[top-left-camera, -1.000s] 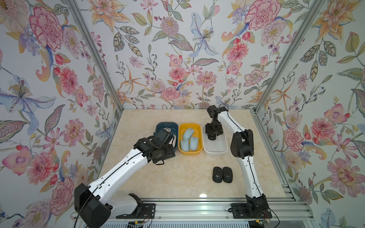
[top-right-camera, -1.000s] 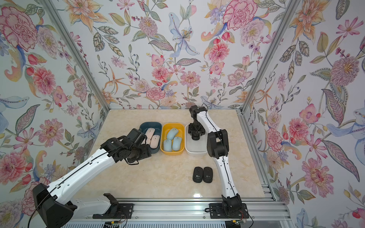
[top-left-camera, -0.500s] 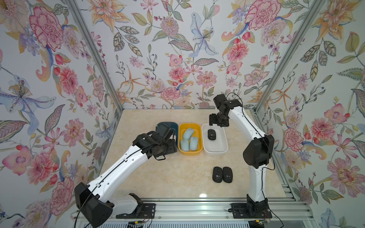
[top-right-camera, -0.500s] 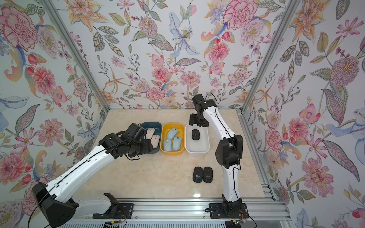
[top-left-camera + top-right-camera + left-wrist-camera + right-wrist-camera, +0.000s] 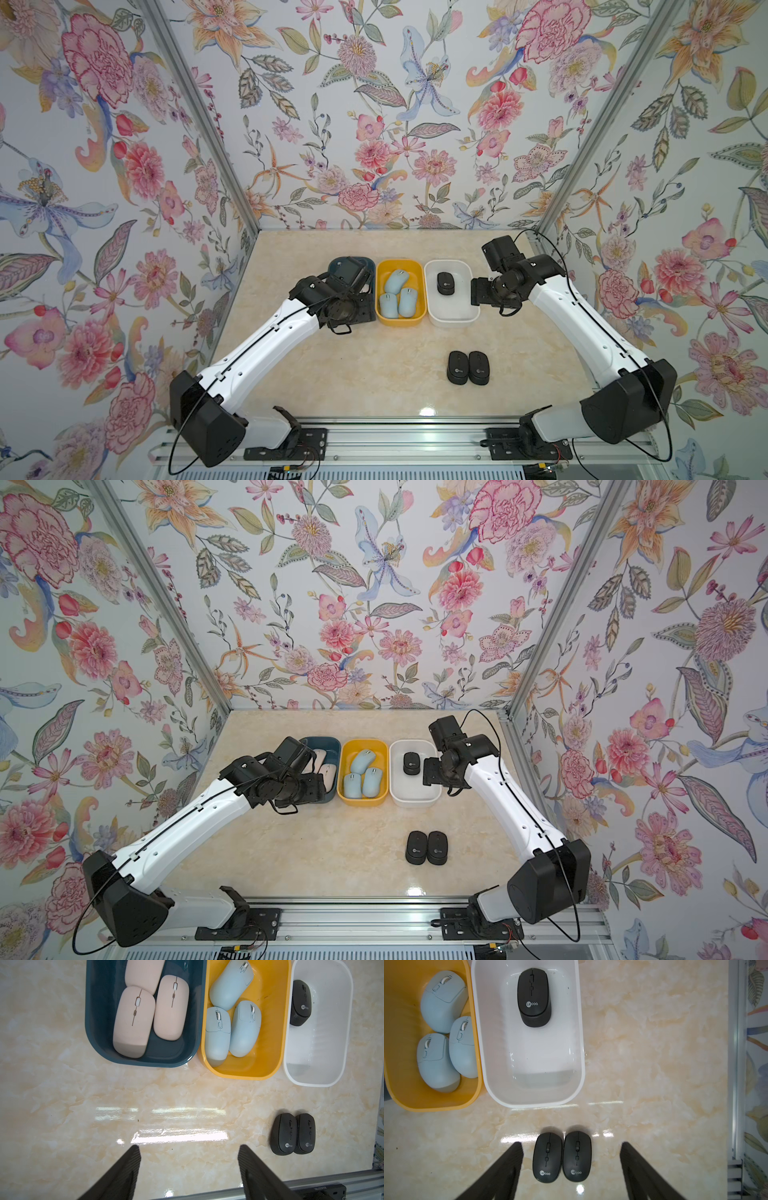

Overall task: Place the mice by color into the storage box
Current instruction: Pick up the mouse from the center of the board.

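Three pale pink mice [image 5: 134,1022] lie in the dark blue box [image 5: 93,1022]. The yellow box [image 5: 401,322] holds three light blue mice [image 5: 397,293]. One black mouse [image 5: 445,283] rests in the white box [image 5: 453,324]. Two more black mice [image 5: 457,368] [image 5: 577,1156] lie side by side on the table nearer the front. My left gripper [image 5: 188,1147] hovers open over bare table in front of the blue box. High beside the white box's right wall, my right gripper [image 5: 570,1145] is open and empty, and the pair of black mice shows far below its fingers.
The three boxes stand in a row at mid-table. Flowered walls close in the left, right and back. An aluminium rail [image 5: 395,432] with both arm bases runs along the front edge. Marble tabletop [image 5: 374,374] shows between the boxes and the rail.
My right gripper has lifted out of the white box and drawn back to its right side, leaving a black mouse inside. The left arm has barely shifted.
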### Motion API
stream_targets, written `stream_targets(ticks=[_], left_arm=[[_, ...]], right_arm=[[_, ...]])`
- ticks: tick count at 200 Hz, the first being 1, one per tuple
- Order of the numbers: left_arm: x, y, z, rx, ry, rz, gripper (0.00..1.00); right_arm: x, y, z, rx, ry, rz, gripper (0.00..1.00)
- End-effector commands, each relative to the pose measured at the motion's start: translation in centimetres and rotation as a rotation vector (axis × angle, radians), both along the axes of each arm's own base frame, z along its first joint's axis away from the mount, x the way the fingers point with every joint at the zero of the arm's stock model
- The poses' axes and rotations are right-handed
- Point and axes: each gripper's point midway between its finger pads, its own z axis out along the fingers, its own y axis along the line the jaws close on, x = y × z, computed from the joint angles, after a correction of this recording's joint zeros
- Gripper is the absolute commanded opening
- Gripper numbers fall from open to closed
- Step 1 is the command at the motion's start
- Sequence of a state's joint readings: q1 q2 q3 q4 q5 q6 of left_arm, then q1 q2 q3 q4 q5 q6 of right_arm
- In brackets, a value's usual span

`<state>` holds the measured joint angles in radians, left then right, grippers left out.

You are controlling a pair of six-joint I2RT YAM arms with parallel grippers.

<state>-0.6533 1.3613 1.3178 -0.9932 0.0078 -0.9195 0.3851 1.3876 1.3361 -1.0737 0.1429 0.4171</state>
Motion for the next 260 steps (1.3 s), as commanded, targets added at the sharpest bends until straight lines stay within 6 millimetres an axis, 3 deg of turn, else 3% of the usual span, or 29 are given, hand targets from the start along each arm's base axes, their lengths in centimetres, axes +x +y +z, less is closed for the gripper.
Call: stream_targets(ticks=[1, 73, 174, 260], left_arm=[[0.2, -0.2, -0.5, 0.009, 0.028, -0.03, 0.77], [0.2, -0.8, -0.9, -0.006, 0.039, -0.056, 0.77], [-1.3, 0.4, -2.4, -0.007, 0.065, -0.011, 0.77], [-1.8, 0.7, -2.5, -0.016, 0.068, 0.009, 0.77]], right_arm=[[-2.3, -1.3, -0.6, 0.004, -0.029, -0.058, 0.78], [-7.2, -2.7, -5.3, -0.024, 0.102, -0.081, 0.77], [-14.0, -0.6, -11.4, -0.019, 0.27, -0.047, 0.78], [-13.4, 0.3, -13.4, -0.013, 0.274, -0.033, 0.78]])
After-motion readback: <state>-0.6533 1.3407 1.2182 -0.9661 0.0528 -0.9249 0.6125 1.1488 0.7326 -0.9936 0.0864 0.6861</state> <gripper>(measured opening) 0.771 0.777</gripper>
